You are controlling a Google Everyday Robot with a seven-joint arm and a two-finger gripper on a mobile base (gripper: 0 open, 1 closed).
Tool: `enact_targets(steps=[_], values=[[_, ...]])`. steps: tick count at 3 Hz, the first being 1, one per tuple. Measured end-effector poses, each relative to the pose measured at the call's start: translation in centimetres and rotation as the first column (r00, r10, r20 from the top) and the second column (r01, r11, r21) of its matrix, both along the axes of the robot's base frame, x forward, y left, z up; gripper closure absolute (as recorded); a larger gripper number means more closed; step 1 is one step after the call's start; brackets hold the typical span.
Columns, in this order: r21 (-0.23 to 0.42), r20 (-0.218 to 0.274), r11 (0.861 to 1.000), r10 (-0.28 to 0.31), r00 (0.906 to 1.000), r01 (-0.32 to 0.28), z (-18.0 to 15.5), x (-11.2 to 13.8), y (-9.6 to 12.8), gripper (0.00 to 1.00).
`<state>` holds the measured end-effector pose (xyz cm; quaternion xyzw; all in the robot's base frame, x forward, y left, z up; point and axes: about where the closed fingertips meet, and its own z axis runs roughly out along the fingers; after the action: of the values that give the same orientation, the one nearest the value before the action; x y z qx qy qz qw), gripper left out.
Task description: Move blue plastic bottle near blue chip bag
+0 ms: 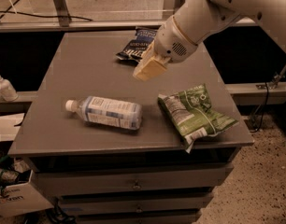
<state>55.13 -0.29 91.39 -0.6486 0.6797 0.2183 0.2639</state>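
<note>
The blue plastic bottle [108, 112] lies on its side at the front left of the grey table [82, 64], its white cap pointing left. The blue chip bag [135, 45] lies at the back middle of the table, partly hidden behind the arm. My gripper [150, 67] hangs above the table's middle, just in front of the chip bag and well behind and to the right of the bottle. It holds nothing that I can see.
A larger green and white snack bag [195, 113] lies at the front right, overhanging the table's front edge. A small white pump dispenser [3, 85] stands on a ledge to the left. Drawers [133, 185] sit below the tabletop.
</note>
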Motion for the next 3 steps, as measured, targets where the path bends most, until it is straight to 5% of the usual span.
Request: enact_targets(steps=[1, 3], values=[[-0.014, -0.043, 0.999, 0.036, 0.9985, -0.036, -0.3, -1.4, -0.1, 0.45], [0.033, -0.009, 0.999, 0.039, 0.9992, -0.039, 0.1, -3.3, 0.1, 0.01]])
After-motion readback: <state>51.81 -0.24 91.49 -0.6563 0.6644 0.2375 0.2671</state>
